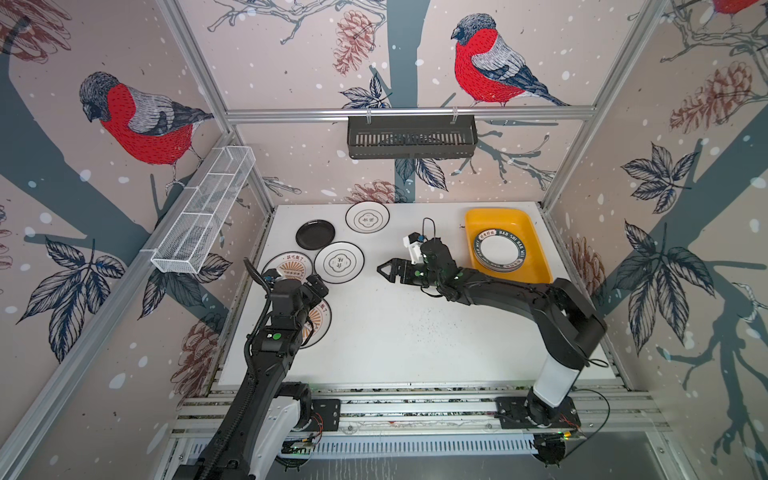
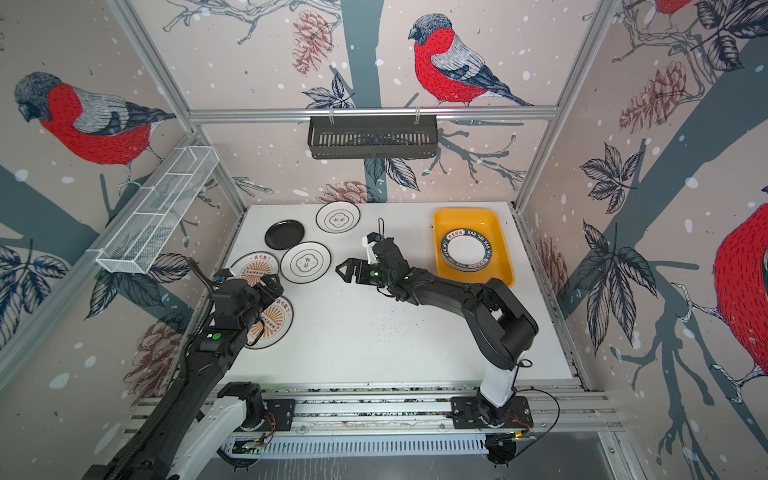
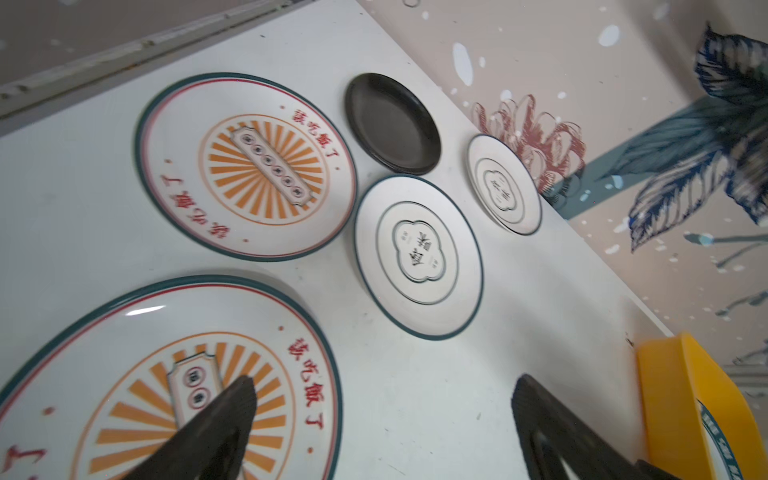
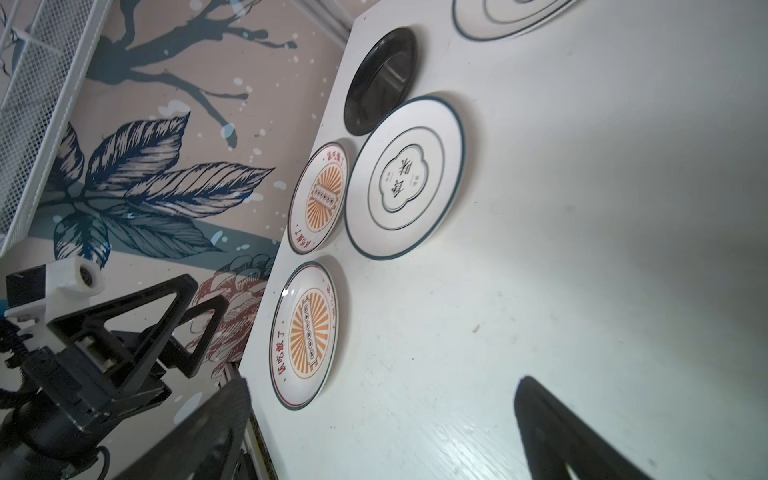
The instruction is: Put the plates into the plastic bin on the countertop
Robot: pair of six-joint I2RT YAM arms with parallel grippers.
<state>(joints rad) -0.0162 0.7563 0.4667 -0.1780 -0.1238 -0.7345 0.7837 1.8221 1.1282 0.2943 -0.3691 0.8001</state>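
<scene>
One plate binned, five out on the white speckled surface (image 1: 415,332).
A round white plate with a dark green lettered rim (image 1: 498,251) lies in the shallow yellow-orange plastic bin (image 1: 494,218), far right. Two orange-sunburst plates (image 3: 245,166), two quatrefoil-emblem plates (image 3: 419,257) and a small black plate (image 3: 392,122) lie left. Left jaws and right jaws gape wide, empty, the left over the near sunburst plate (image 2: 274,328).

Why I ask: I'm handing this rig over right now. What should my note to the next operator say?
Left pincer: open, empty, over the edge of the nearer sunburst plate.
Right pincer: open, empty, over the middle of the countertop, pointing towards the loose plates.
Done: at least one lettered-rim plate lies in the yellow bin; whether more are stacked beneath is unclear.
Left: five plates on the countertop's left side: nearer sunburst plate, farther sunburst plate, nearer emblem plate, back emblem plate, small black plate.
</scene>
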